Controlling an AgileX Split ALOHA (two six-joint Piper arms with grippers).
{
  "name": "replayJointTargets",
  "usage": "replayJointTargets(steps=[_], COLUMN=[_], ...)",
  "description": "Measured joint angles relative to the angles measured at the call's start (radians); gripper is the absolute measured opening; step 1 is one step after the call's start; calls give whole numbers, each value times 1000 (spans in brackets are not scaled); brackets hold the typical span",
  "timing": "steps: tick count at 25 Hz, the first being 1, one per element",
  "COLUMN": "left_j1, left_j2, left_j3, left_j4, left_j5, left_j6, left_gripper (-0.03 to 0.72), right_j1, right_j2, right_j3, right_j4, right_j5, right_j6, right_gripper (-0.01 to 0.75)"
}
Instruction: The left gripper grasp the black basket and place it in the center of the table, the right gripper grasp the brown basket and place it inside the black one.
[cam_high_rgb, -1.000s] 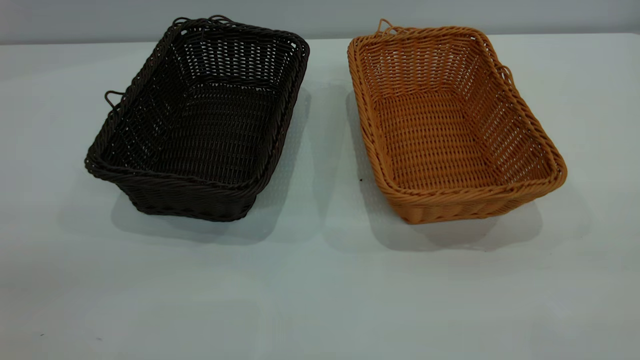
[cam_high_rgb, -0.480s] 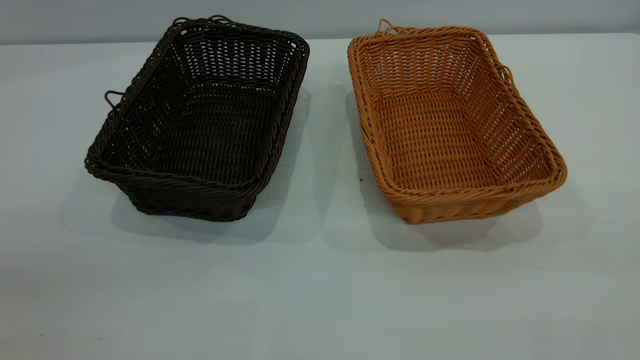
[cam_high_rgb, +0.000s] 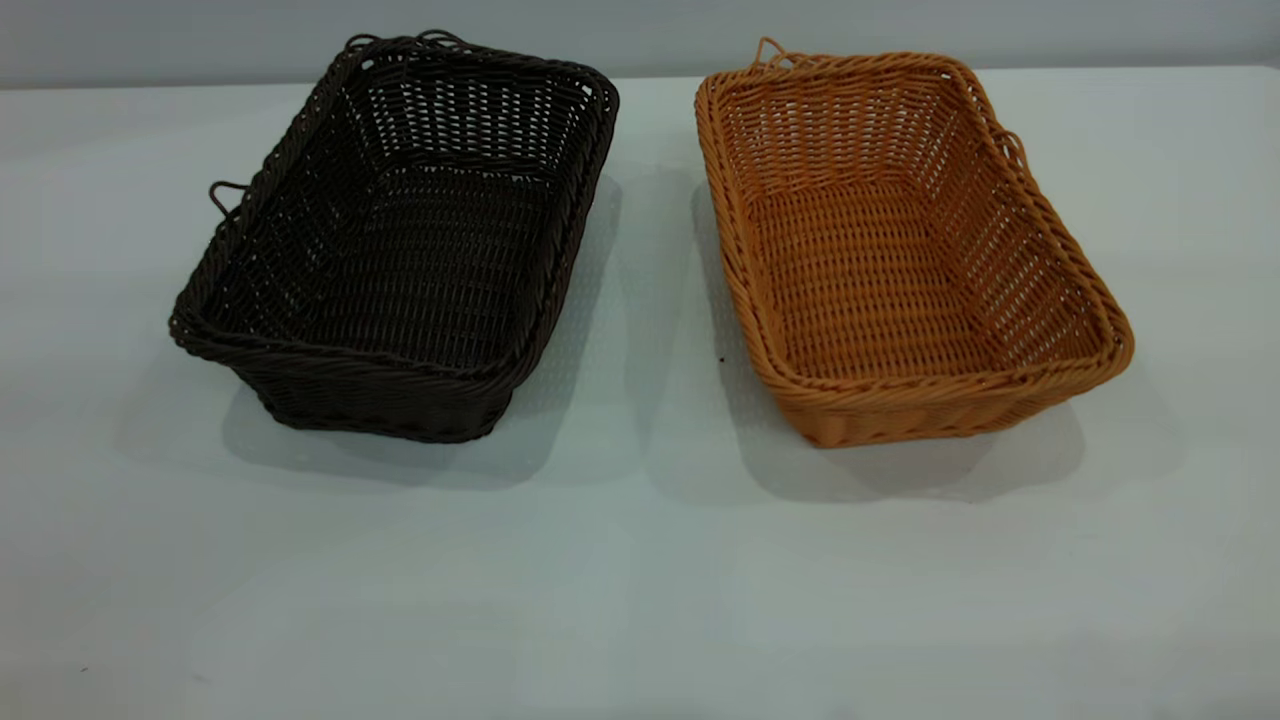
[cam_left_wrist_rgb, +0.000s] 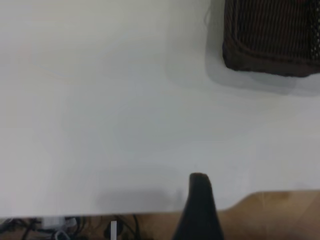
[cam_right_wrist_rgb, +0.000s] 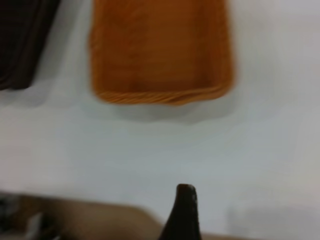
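Note:
The black basket (cam_high_rgb: 400, 240) stands on the white table (cam_high_rgb: 640, 560) at the back left, with its opening up and nothing in it. The brown basket (cam_high_rgb: 900, 250) stands beside it at the back right, a gap of bare table between them. Neither gripper shows in the exterior view. In the left wrist view a black part of the left gripper (cam_left_wrist_rgb: 199, 207) sits over the table's near edge, far from the black basket (cam_left_wrist_rgb: 272, 35). In the right wrist view a black part of the right gripper (cam_right_wrist_rgb: 184, 210) sits over the near edge, well short of the brown basket (cam_right_wrist_rgb: 160, 50).
A grey wall (cam_high_rgb: 640, 30) runs behind the table. The table's front edge shows in the left wrist view, with wooden floor (cam_left_wrist_rgb: 280, 215) and cables (cam_left_wrist_rgb: 60, 227) below it. A corner of the black basket (cam_right_wrist_rgb: 22, 40) shows in the right wrist view.

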Motion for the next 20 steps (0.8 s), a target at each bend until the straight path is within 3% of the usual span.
replayJointTargets(steps=[9, 16, 20], left_j1=[0, 0, 0], left_j2=[416, 584, 617], left_j3=[-66, -66, -66], left_j4=[-4, -95, -144], left_j5=[-240, -349, -369], left_j6=[45, 101, 144], left_gripper=[554, 554, 554], right_j1=[17, 217, 254], right_j2=[601, 999, 1173], right_j3=[-4, -11, -70], right_j4=[658, 1236, 1412], right_j5=[-70, -205, -255], right_j6=[-280, -420, -433], right_gripper=[593, 594, 585])
